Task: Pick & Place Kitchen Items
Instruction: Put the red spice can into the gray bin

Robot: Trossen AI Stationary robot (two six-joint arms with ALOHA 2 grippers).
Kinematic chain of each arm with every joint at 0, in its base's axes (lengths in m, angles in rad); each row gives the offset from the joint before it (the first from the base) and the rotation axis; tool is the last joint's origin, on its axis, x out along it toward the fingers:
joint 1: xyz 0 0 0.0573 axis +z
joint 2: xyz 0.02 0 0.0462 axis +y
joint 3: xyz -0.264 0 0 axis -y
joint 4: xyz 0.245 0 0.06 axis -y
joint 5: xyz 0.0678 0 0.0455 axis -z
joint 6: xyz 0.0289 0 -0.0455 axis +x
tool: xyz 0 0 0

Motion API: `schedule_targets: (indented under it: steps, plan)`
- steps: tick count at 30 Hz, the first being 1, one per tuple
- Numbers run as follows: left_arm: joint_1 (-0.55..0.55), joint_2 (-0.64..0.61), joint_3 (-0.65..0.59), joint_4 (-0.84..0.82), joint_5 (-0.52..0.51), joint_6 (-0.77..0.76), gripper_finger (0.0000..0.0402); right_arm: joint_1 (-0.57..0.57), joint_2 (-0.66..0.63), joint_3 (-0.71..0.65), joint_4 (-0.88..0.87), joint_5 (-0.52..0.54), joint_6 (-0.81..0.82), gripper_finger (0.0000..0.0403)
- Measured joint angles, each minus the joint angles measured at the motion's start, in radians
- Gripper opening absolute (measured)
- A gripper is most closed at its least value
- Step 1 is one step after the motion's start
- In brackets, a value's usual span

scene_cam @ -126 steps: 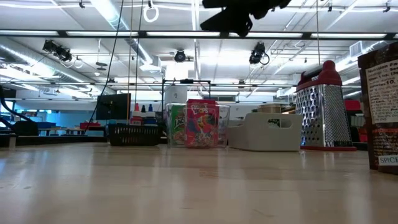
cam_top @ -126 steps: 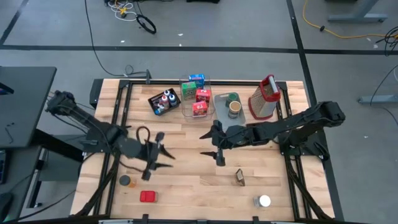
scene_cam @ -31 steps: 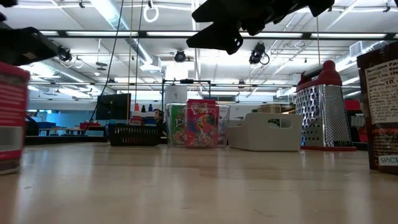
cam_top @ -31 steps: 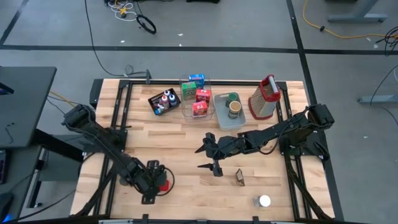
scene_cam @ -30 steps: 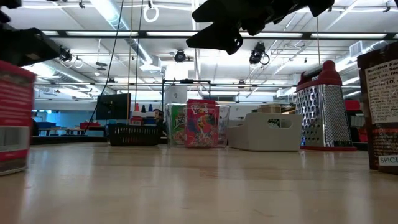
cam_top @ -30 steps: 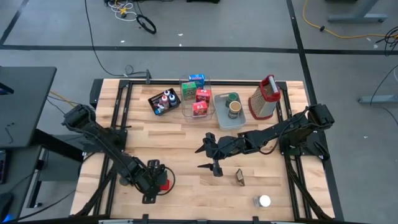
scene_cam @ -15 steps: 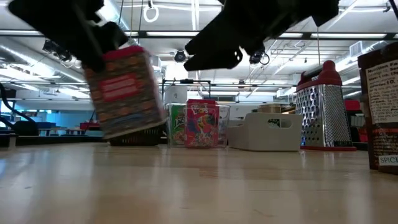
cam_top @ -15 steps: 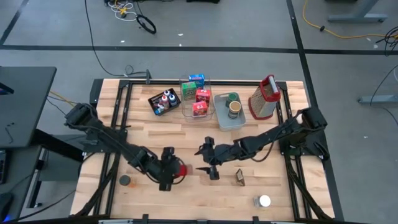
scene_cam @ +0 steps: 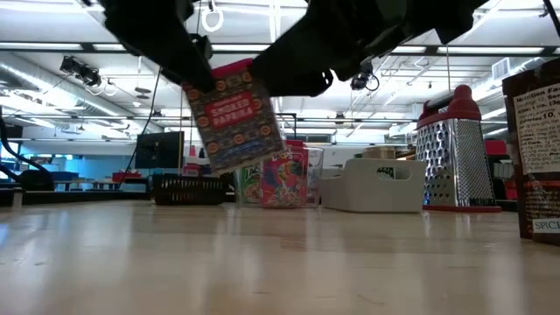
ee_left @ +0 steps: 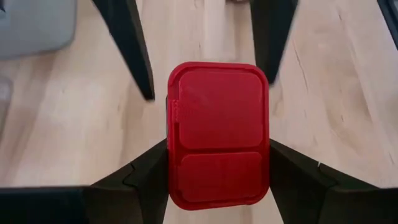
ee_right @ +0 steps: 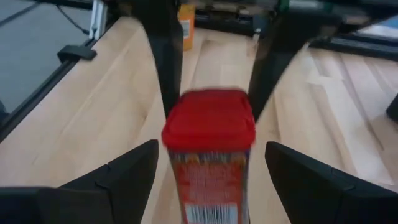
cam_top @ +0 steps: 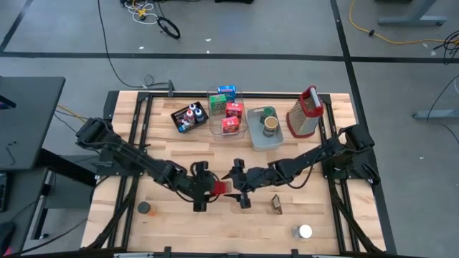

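the left gripper (cam_top: 208,189) has its jaws clenched on a red-lidded spice tin (cam_top: 217,187), held tilted above the counter (cam_top: 215,222) just below the middle of the high view. the right gripper (cam_top: 235,188) faces it with its jaws spread wide, one on each side of the tin, not closed on it. in the low view the tin (scene_cam: 232,114) hangs at upper centre. lower right lie a brown box (cam_top: 277,205) and a white-capped jar (cam_top: 305,231); lower left, a small dark can (cam_top: 145,208). at the top stand a black tray (cam_top: 188,117), a clear bin (cam_top: 227,111), a grey tray (cam_top: 265,127) and the grater (cam_top: 305,112).
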Motion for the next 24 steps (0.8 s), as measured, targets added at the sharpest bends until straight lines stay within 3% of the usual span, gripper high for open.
schedule_targets:
  steps: [5,10,19,24]
  plan:
    - [0.02,0.0,0.0,0.034,-0.005,0.059,0.0243,-0.001,0.0,0.0,0.011,0.015,-0.001,0.0306]
    - [0.038,0.0,0.0,0.067,0.002,0.045,0.023,0.0,0.0,0.0,0.013,0.06,-0.019,0.0299]
    - [0.062,0.0,0.0,0.066,0.013,-0.003,0.0257,-0.001,0.0,0.0,0.005,0.065,-0.027,0.0219]
    - [0.062,0.0,0.002,0.061,-0.007,0.083,0.0261,-0.001,0.0,0.0,-0.002,0.065,-0.027,0.0218]
